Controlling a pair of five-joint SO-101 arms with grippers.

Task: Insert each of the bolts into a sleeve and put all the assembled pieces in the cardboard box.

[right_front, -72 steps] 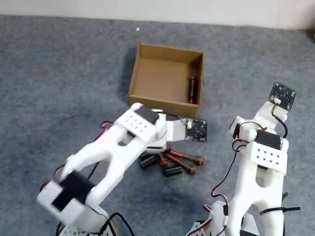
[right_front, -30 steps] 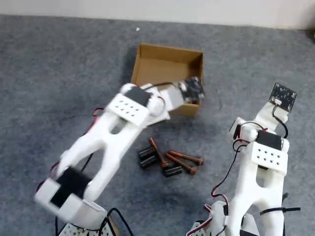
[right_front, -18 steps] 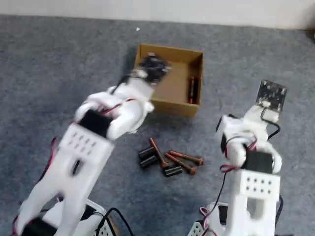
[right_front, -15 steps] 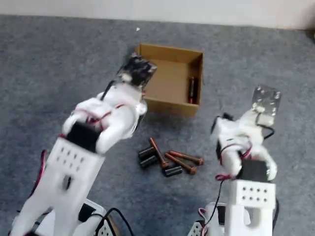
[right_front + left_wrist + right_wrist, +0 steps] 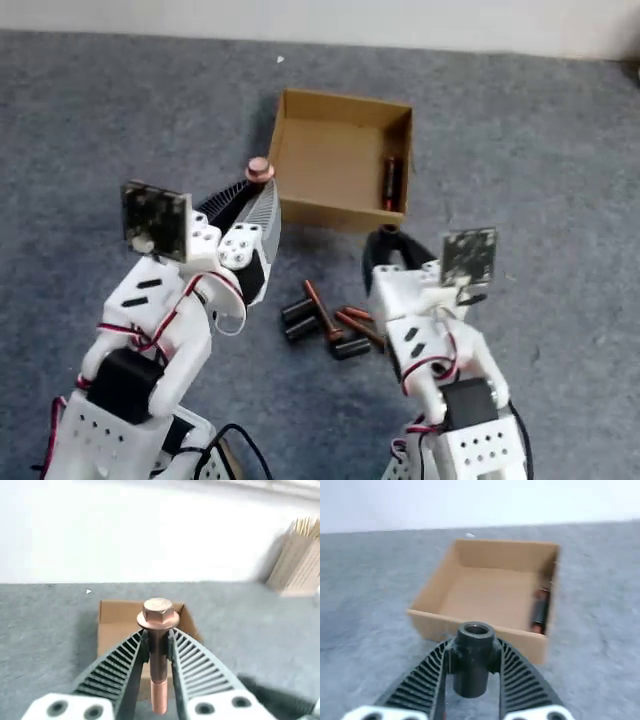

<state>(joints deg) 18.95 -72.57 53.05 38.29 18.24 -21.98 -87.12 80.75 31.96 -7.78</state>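
Pinching the hard, slippery-looking bolt [image 5: 158, 655] just under its head, the left tool [image 5: 158, 634] looks steady, while the right tool [image 5: 472, 649] squeezes the stiff black sleeve [image 5: 472, 667] by its sides.

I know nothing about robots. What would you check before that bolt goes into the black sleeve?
1. Bolt held by left pincer: ok, clamped on its shaft.
2. Sleeve held by right pincer: ok, hole facing out.
3. Bolt lined up with sleeve: not ok, the pincers are apart.
4. Box has room: ok, one finished piece by a wall.
5. More parts waiting: ok, pile on the carpet.
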